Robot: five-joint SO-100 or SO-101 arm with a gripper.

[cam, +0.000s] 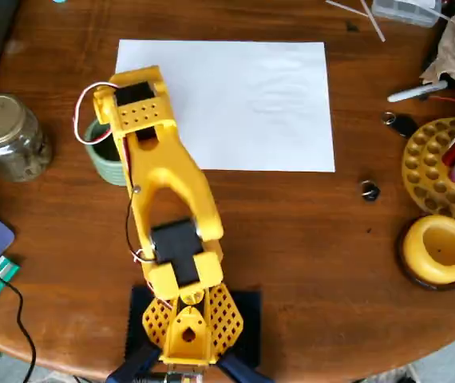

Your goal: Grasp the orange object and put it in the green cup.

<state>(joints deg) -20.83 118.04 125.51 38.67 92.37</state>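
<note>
Overhead view only, so everything's placed relative to the cup [104, 155]. The cup is seen near the left side of the wooden table [307, 239], mostly covered by the yellow arm [160, 171], w/ just its left rim and ribbed side showing. The arm is stretched from its base [186, 319] at the bottom edge, well below the cup, up and left until its wrist block sits right over the cup's right half. The gripper itself is hidden under that block, so whether the fingers are spread or pinched on anything can't be told. The orange object isn't visible anywhere in the shot; if it's under the arm or inside the cup, that can't be made out. A white paper sheet [251, 104] is laid just right of the cup, w/ its lower left corner tucked under the arm. A glass jar [8, 136] w/ a metal lid is stood to the left of the cup, near but apart. Far right of the cup, across the table, a yellow ring dish [439, 249] is placed, and above that a yellow holder w/ holes [435, 171] carrying some markers. Red and white wires are looped off the wrist just above the cup.
</note>
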